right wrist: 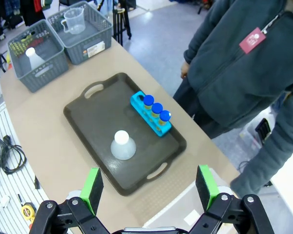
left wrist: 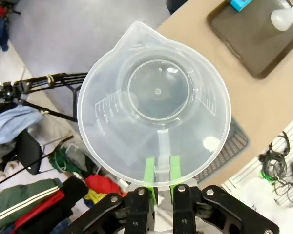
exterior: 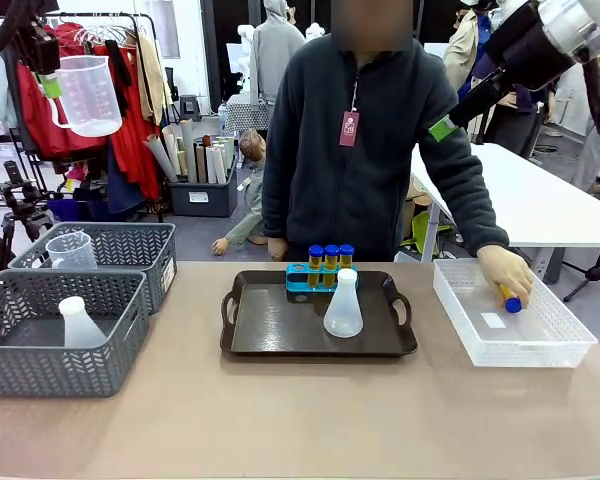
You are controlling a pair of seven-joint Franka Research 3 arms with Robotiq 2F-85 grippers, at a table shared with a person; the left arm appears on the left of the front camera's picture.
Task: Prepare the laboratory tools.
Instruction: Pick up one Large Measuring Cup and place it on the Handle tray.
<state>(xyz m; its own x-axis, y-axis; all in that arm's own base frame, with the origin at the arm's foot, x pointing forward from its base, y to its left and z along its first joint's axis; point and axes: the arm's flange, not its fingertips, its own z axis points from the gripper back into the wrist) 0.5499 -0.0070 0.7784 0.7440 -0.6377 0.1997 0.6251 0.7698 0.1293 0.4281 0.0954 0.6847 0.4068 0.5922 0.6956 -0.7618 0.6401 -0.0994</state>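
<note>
My left gripper (left wrist: 161, 168) is shut on the handle of a clear measuring beaker (exterior: 88, 95), holding it high at the far left; its open mouth (left wrist: 156, 97) faces the wrist camera. On the dark tray (exterior: 270, 320) stand a translucent white conical flask (exterior: 343, 305) and a blue rack with three blue-capped amber tubes (exterior: 330, 260). The person's hand (exterior: 502, 270) holds a fourth tube (exterior: 510, 298) inside the white bin (exterior: 550, 350). My right gripper (right wrist: 149, 187) hangs open high up, to the right of the tray (right wrist: 97, 122).
Two grey baskets stand at the table's left: the near one (exterior: 40, 375) holds another flask (exterior: 80, 322), the far one (exterior: 130, 245) another beaker (exterior: 70, 250). The person stands at the far edge behind the tray. A camera tripod (exterior: 20, 195) stands off the left side.
</note>
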